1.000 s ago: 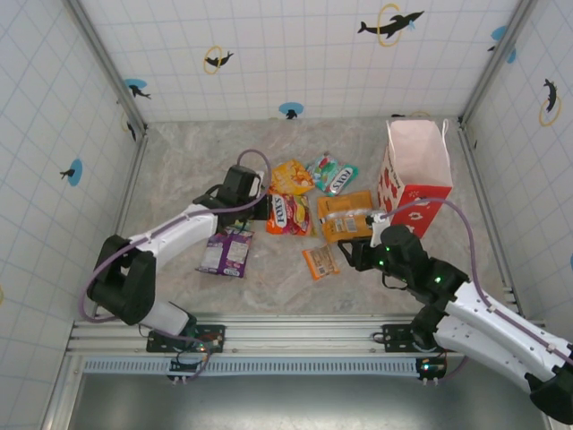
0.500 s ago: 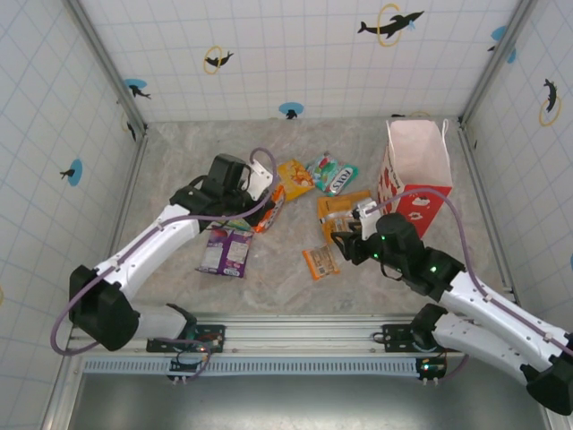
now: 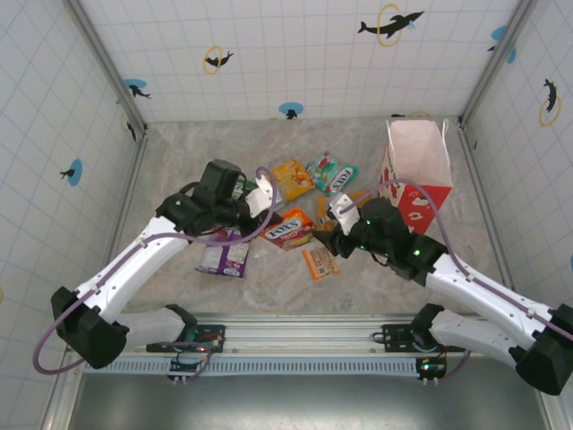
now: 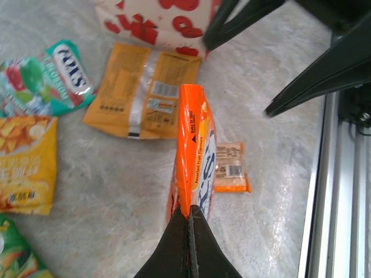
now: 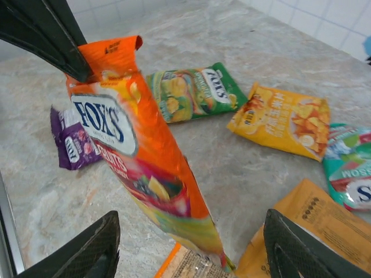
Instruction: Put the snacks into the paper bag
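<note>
My left gripper [image 4: 190, 213] is shut on the top seam of an orange Fox's snack packet [image 4: 194, 150], which hangs clear of the table. In the top view the left gripper [image 3: 271, 218] holds this orange packet [image 3: 288, 231] mid-table. The right gripper [image 5: 194, 255] is open, its fingers [image 5: 98, 243] standing either side of the orange packet's [image 5: 145, 168] lower end without touching it. The right gripper [image 3: 327, 237] faces the left one. The paper bag [image 3: 416, 166] stands upright at the back right, white with red prints, mouth open.
Other snacks lie flat: green packet [image 5: 194, 92], yellow packet [image 3: 294, 176], teal packet [image 3: 333, 175], purple packet [image 3: 224, 255], small orange bar [image 3: 320, 262], and a yellow-orange pouch [image 4: 142, 90] in front of the bag. Tiled walls enclose the table; a metal rail [image 3: 295, 336] runs along the near edge.
The left gripper lifted the orange packet off the table and carried it right. The right arm swung left to meet it, its jaws opening wider.
</note>
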Motion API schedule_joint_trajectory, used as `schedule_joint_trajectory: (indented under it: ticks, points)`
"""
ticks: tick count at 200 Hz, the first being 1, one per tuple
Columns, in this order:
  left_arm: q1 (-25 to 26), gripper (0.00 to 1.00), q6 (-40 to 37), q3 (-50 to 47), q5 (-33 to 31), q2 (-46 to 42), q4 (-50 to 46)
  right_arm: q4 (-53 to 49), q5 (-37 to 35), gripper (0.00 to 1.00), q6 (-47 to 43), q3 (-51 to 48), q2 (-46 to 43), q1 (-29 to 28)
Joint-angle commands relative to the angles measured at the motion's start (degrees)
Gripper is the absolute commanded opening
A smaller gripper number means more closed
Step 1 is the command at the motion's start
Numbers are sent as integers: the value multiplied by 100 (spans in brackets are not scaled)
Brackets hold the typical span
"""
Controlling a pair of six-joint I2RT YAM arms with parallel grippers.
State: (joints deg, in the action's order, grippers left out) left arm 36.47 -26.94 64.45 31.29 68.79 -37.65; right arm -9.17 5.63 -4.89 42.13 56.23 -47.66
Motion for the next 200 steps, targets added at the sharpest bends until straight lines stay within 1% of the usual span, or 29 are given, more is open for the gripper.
schedule_joint_trajectory:
  ticks: [1, 41, 52, 63, 66, 87, 98, 119, 142, 152, 167, 171, 173, 182, 187, 200]
  points:
    - [177, 0, -566, 43, 334, -225, -47, 249, 555, 67, -477, 359, 289, -26]
    - [289, 0, -701, 26, 297, -376, 29, 349, 1427, 69, -738, 501, 750, -34]
    - [304, 0, -782, 0, 312, -425, 45, 369, 1581, 69, -794, 500, 853, -38]
    - [317, 0, -857, -43, 292, -474, 76, 381, 1590, 70, -848, 507, 927, -40]
    - [327, 0, -867, -57, 283, -494, 93, 387, 1764, 70, -858, 511, 940, -35]
    - [335, 0, -835, -138, 193, -568, 249, 399, 2052, 69, -899, 545, 1072, -39]
    - [343, 0, -781, -175, 75, -591, 346, 383, 2221, 62, -905, 562, 1131, -41]
    - [343, 0, -619, -229, -248, -612, 557, 428, 2272, 37, -848, 547, 1155, -45]
    - [343, 0, -476, -310, -513, -587, 727, 595, 2070, 17, -707, 424, 1031, -42]
    - [343, 10, -320, -389, -664, -592, 873, 711, 1935, 11, -597, 333, 939, -43]
    - [348, 25, -16, -521, -884, -613, 1116, 865, 1701, 5, -457, 194, 762, -44]
    - [344, 30, 69, -551, -971, -613, 1189, 902, 1688, 4, -409, 162, 711, -44]
    - [343, 32, 115, -570, -1007, -624, 1218, 913, 1529, 4, -384, 146, 689, -42]
    - [343, 39, 346, -630, -1248, -626, 1385, 948, 1262, 4, -251, 84, 578, -37]
    - [343, 43, 493, -664, -1415, -623, 1479, 965, 1123, 4, -170, 62, 517, -35]
    - [343, 57, 927, -739, -1924, -598, 1725, 951, 800, 4, 7, 26, 370, -12]
